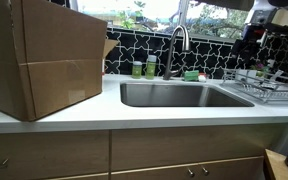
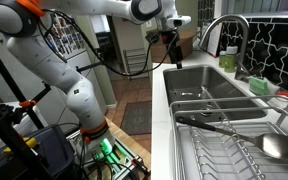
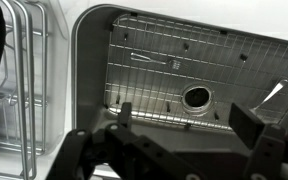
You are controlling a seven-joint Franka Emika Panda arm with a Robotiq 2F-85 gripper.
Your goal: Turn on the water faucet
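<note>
Faucet untouched, basically square one

The tool (image 3: 184,114) hangs wide open and empty over the sink (image 3: 92,70). The water faucet (image 1: 177,45) stands at the sink's back rim, well apart. No water is visible, so the whole reach-and-turn looks left.

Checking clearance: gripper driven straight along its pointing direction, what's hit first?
Probably the wire grid on the sink floor, near the drain. The gripper looks straight into the basin; nothing shows between, depth unclear.
</note>
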